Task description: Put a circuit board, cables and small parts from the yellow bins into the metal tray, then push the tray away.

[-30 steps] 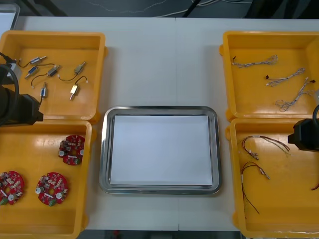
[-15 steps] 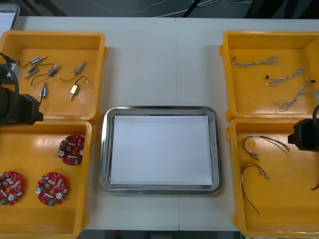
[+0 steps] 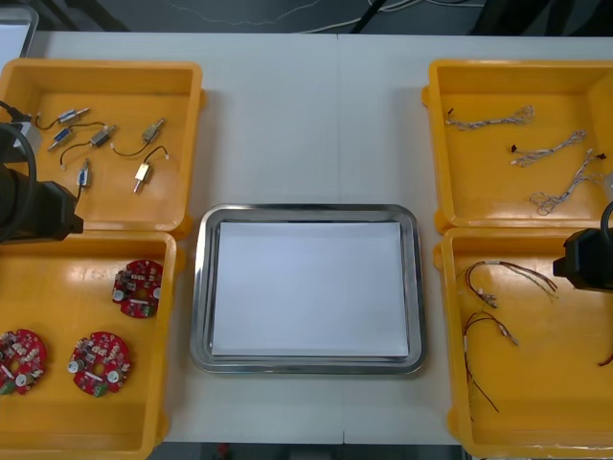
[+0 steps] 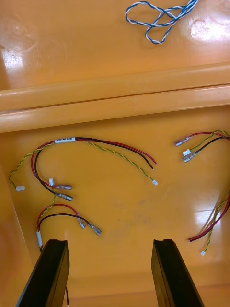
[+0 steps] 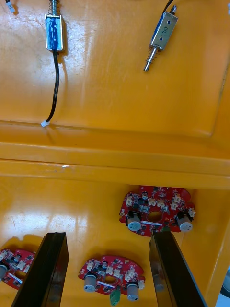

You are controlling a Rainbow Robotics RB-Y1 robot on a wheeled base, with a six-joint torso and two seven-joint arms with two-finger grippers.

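The metal tray (image 3: 202,287), white inside, lies at the table's middle with nothing in it. Three round red circuit boards (image 3: 137,287) lie in the near left yellow bin (image 3: 57,264); small metal parts (image 3: 142,173) with black leads lie in the far left bin. My left gripper (image 5: 108,273) hangs open above the boards (image 5: 155,213), its arm (image 3: 29,196) at the left edge. My right gripper (image 4: 111,273) stands open over red and yellow cables (image 4: 91,148) in the near right bin (image 3: 536,383). Twisted blue and white cables (image 3: 551,144) lie in the far right bin.
Bare table stretches beyond the tray, between the two far bins (image 3: 105,81). The bins' raised walls flank the tray closely on both sides. A ridge between bins (image 4: 115,100) crosses ahead of the right fingers, with a blue and white cable (image 4: 160,17) beyond it.
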